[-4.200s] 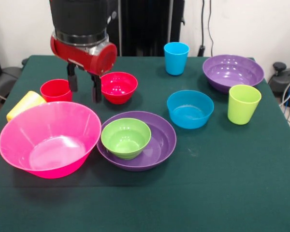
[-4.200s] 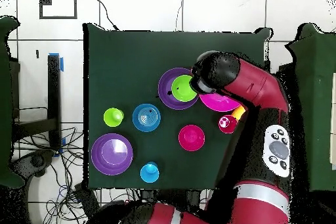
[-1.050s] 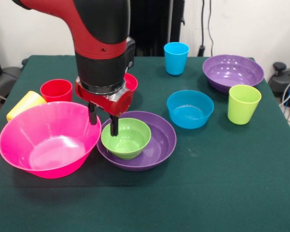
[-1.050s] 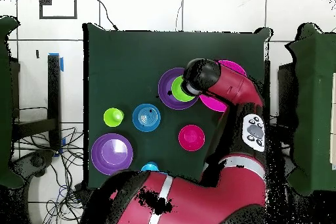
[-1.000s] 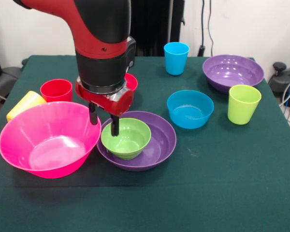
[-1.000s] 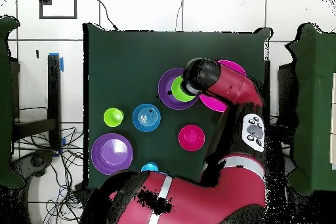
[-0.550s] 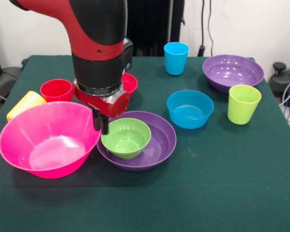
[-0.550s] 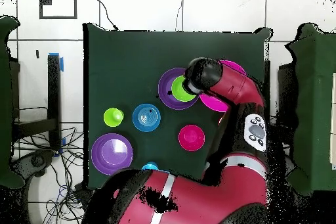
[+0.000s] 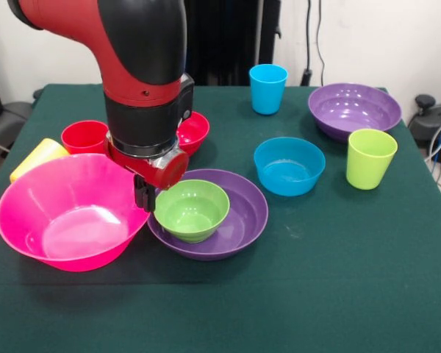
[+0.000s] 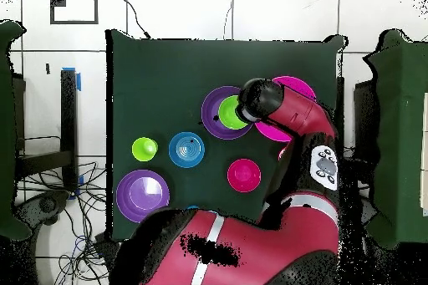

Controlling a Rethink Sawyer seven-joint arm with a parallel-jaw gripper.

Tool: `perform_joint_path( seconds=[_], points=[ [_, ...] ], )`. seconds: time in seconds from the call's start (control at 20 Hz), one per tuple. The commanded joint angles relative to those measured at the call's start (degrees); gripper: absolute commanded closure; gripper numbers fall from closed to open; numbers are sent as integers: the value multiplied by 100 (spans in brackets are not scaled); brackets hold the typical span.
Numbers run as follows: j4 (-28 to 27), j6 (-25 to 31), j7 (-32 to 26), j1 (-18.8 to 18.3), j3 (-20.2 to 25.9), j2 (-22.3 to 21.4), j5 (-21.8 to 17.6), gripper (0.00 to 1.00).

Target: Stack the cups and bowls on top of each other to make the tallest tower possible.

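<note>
My gripper [image 9: 145, 198] is low between the big pink bowl's [image 9: 66, 213] right rim and the small green bowl's [image 9: 192, 209] left rim. The green bowl sits nested in a shallow purple bowl [image 9: 242, 213]; this is the only pile. The arm's wrist hides the gripper in the overhead view, above the green bowl [image 10: 230, 113]. The small red bowl [image 9: 196, 129] and red cup [image 9: 84, 136] stand behind the arm. The yellow cup [image 9: 37, 157] lies on its side at the far left. The blue bowl [image 9: 289, 165], lime green cup [image 9: 370, 158], blue cup [image 9: 268, 88] and second purple bowl [image 9: 353, 110] stand to the right.
The green table [image 9: 316, 294] has open cloth along its near side. The arm's thick black and red wrist [image 9: 143, 110] stands over the left middle of the table. Cables hang at the back wall.
The gripper has moved lower, from well above the bowls to the gap beside the pink bowl. The pink bowl has slid slightly left.
</note>
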Motion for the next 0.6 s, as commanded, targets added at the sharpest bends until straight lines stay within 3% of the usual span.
perform_joint_path(
  seconds=[0.05,0.35,0.4,0.6],
  points=[
    [-124,-263,545,-12,308,238,-203,100],
    [-130,33,684,78,221,110,-126,100],
    [-107,71,659,68,241,86,-110,0],
    [-18,-17,602,53,293,25,-108,0]
  ],
)
